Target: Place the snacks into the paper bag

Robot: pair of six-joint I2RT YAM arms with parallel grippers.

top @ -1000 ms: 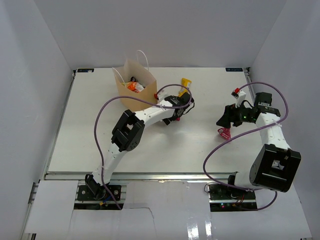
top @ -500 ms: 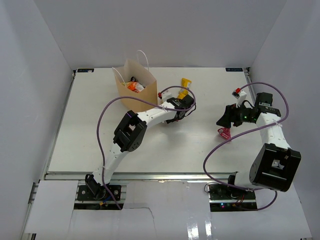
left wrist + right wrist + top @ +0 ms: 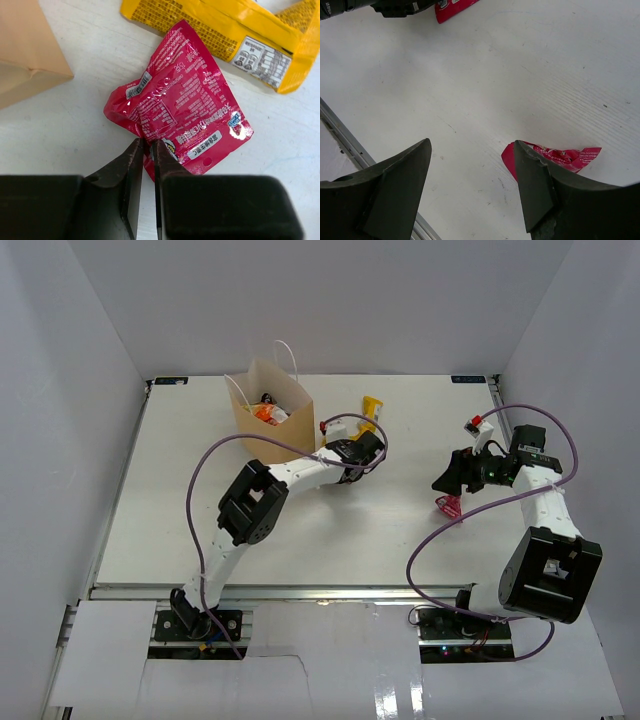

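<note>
Overhead camera spans the table (image 3: 200,520); close wrist cameras share a pink packet (image 3: 180,115).

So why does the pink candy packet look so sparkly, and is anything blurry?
Left wrist view: light glints white off the crinkly pink packet, but its print is sharp. Right wrist view: the right gripper, very close to the camera, looks soft-edged. Top view: even light, faint shadows.

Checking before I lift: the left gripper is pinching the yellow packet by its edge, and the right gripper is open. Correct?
Not quite. In the left wrist view the left gripper pinches the pink packet by its edge; the yellow packet lies ungripped beyond it. The right gripper is open, as you said.
</note>
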